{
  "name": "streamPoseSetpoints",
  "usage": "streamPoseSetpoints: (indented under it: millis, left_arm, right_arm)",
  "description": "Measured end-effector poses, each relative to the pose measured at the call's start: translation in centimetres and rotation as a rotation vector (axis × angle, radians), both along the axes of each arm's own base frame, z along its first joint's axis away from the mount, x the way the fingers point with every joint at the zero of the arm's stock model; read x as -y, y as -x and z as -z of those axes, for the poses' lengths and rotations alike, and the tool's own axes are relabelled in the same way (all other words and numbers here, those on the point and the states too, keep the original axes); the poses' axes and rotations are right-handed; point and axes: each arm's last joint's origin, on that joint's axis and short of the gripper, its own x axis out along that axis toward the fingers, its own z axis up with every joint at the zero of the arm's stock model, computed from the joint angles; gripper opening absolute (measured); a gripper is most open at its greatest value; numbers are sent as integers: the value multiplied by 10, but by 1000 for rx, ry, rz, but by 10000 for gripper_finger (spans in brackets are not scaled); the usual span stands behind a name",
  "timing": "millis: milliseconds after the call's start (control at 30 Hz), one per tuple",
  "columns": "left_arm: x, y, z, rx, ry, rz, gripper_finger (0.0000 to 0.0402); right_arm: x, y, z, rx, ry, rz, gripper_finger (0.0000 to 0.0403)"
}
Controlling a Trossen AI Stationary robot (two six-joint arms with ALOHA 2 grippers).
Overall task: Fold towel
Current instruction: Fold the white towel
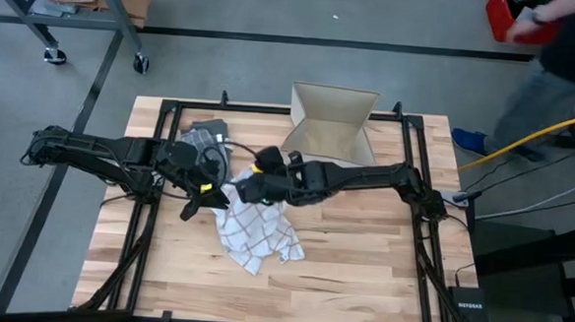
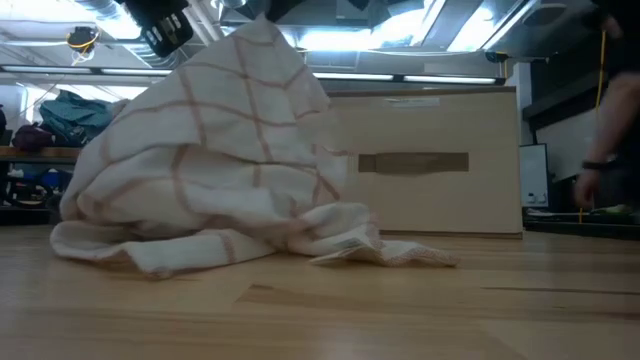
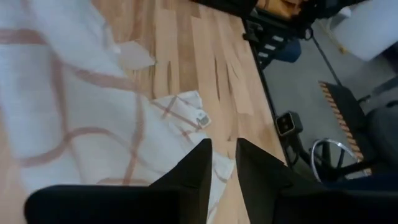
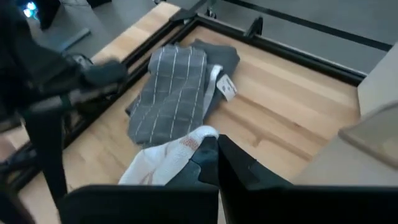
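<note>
The right claw (image 4: 211, 149) is clenched on the lifted towel (image 1: 254, 228) mid-table; the left claw (image 3: 222, 163) looks slightly parted, grasping nothing visible; the bunched cloth may slip.

"NETGEAR" on the small black box (image 1: 468, 310) (by the table's corner, right side)

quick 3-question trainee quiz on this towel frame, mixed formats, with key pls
1. True or false: the white checked towel lies flat and fully spread on the table.
2. What is the right gripper shut on?
A. the grey towel
B. the white checked towel
C. the cardboard box
3. Fill in: the grey towel lies near the table's ___ corner, on the left arm's side.

Key: 1 false; 2 B; 3 far
</note>
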Motion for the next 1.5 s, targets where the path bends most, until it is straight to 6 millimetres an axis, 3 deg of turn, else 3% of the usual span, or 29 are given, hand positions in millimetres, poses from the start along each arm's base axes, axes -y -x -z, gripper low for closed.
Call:
streamPoseSetpoints:
  millis: [300, 433, 667, 900, 1100, 1267, 1500]
  left_arm:
    - [0, -3, 5, -45, 30, -69, 177]
    - [4, -13, 12, -81, 51, -98, 198]
    - [28, -50, 32, -115, 139, -140, 188]
    - [48, -67, 71, -327, 158, -254, 169]
    - [45, -56, 92, -565, 185, -461, 145]
    - [38, -37, 101, -758, 96, -580, 125]
    - [31, -29, 103, -772, -82, -622, 99]
  right_arm:
    - [32, -5, -1, 0, -11, 36, 0]
    - [42, -6, 0, -4, -56, 22, 0]
    - [52, -7, 1, -78, -20, -83, 0]
    - [49, -7, 3, -178, 27, -285, 0]
    - [47, -4, 5, -251, 31, -380, 0]
    - [44, 1, 10, -313, -56, -455, 0]
    - [39, 7, 15, -365, -223, -582, 0]
